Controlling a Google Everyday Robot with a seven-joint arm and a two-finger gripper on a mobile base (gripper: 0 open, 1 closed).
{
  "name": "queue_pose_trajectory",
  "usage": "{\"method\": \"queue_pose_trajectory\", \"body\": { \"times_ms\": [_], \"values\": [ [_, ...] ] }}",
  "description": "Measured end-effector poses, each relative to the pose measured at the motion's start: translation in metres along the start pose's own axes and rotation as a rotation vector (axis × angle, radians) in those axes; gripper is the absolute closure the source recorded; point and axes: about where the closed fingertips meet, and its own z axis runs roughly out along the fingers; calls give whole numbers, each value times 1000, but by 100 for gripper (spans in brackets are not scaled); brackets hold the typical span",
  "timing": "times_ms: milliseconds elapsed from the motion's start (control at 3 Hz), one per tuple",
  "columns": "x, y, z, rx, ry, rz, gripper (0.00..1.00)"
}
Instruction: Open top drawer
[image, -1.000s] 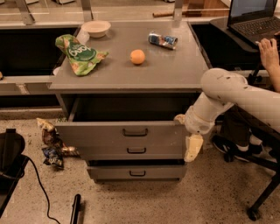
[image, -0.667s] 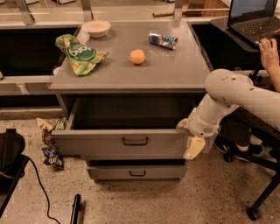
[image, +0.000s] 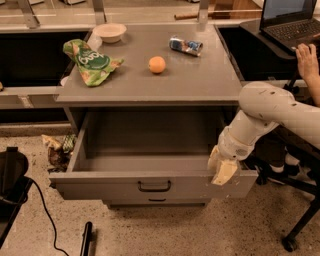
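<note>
The top drawer (image: 100, 187) of the grey cabinet stands pulled far out toward the camera. Its inside looks bare, and its small black bar handle (image: 154, 186) sits at the centre of the front panel. My gripper (image: 222, 170) is at the drawer's right front corner, hooked over the top edge of the front panel, with the white arm (image: 270, 112) coming in from the right. A lower drawer front (image: 156, 201) peeks out below, mostly hidden.
On the cabinet top (image: 200, 80) lie a green chip bag (image: 91, 61), an orange (image: 157, 64), a crushed can (image: 185, 45) and a white bowl (image: 110, 32). Snack packets (image: 57, 150) lie on the floor at left. A person's hand (image: 307, 60), a laptop and chair legs are at right.
The top drawer has slid much further out toward the camera, and my gripper at its right front corner has moved with it.
</note>
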Motion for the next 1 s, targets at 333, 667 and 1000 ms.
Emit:
{"method": "queue_pose_trajectory", "body": {
  "times_ms": [333,667,1000],
  "values": [
    [2,4,-2,-3,-2,23,86],
    [2,4,-2,-3,-2,24,61],
    [2,4,-2,-3,-2,24,38]
  ]
}}
